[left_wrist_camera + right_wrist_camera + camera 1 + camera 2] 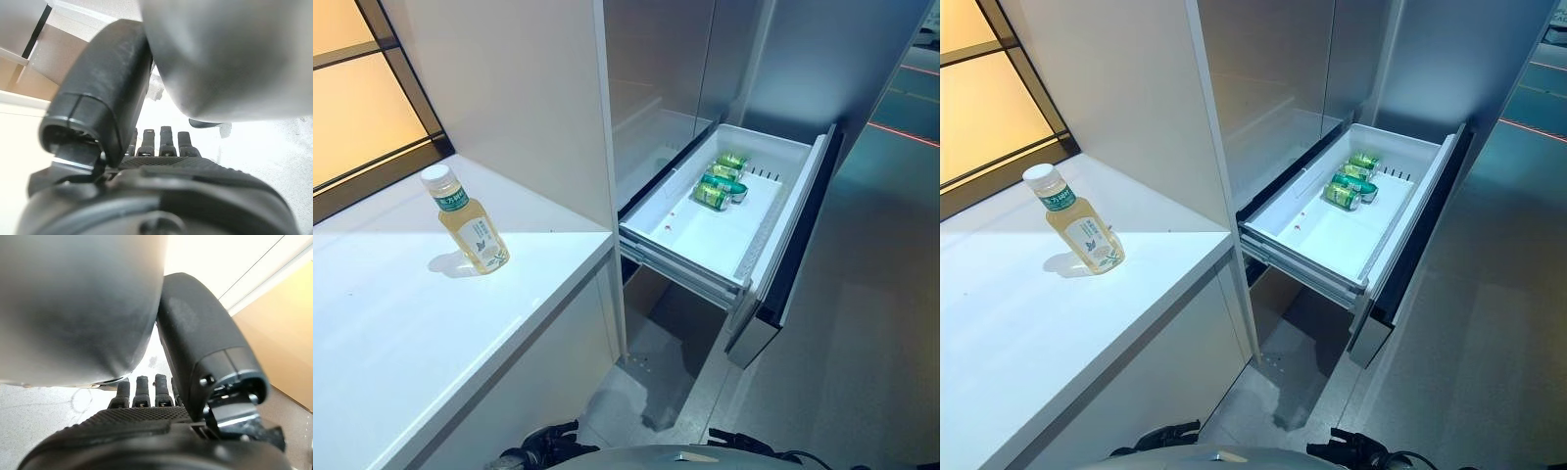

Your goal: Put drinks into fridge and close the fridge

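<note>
A bottle of pale yellow drink (470, 223) with a white cap stands upright on the white counter (431, 323) at the left. To its right the fridge (656, 78) has its lower drawer (700, 240) pulled out. Several green cans (721, 180) lie at the drawer's far end. My left hand (161, 191) hangs low beside me, fingers (166, 139) straight and holding nothing. My right hand (146, 431) also hangs low, fingers (144, 389) straight and empty. Both hands are far from the bottle and the drawer.
The drawer's grey front panel (793, 264) juts out over the grey floor (862, 362). A white side panel (529, 98) rises between counter and fridge. A dark-framed window (372, 98) lies behind the counter.
</note>
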